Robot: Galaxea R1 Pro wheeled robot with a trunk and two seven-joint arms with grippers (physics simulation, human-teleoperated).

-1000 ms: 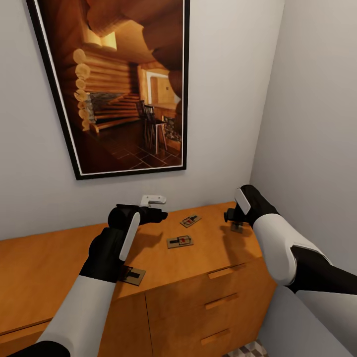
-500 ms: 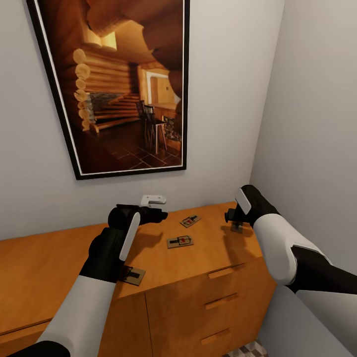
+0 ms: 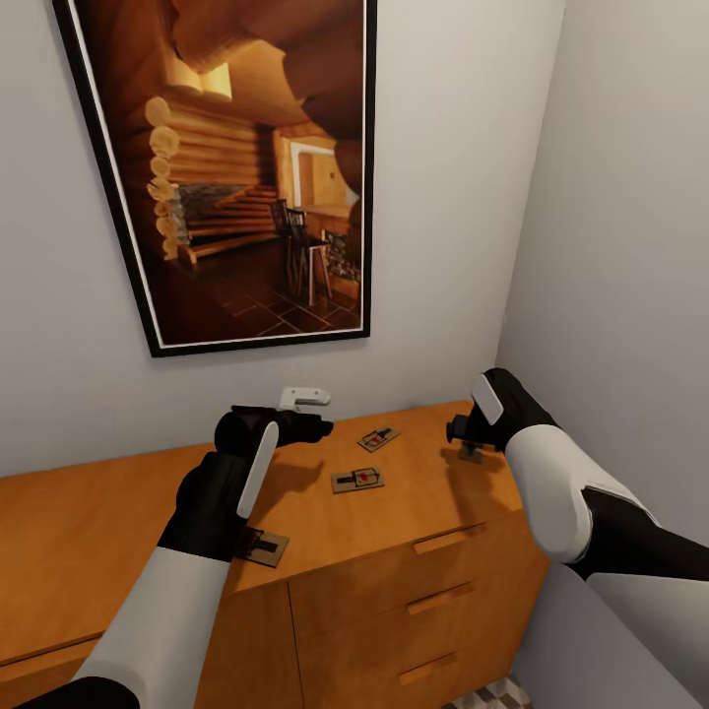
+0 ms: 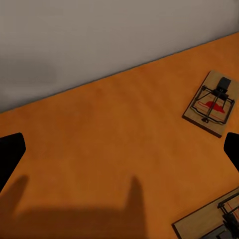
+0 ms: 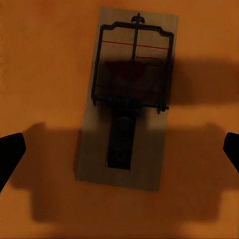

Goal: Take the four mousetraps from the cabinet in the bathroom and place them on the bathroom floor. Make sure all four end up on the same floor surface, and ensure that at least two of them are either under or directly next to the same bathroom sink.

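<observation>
Right gripper (image 5: 119,147) jaws apart, flat rectangular wooden mousetrap (image 5: 128,97) between them on smooth orange cabinet top (image 5: 45,59). Left gripper (image 4: 119,149) jaws apart.

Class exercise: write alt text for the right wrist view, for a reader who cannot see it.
A mousetrap lies flat on the orange-brown cabinet top, seen from straight above: a pale wooden board with a black wire frame and a red patch. The right gripper is open above it, one dark fingertip at each side edge of the picture, and its shadow falls across the trap.
</observation>
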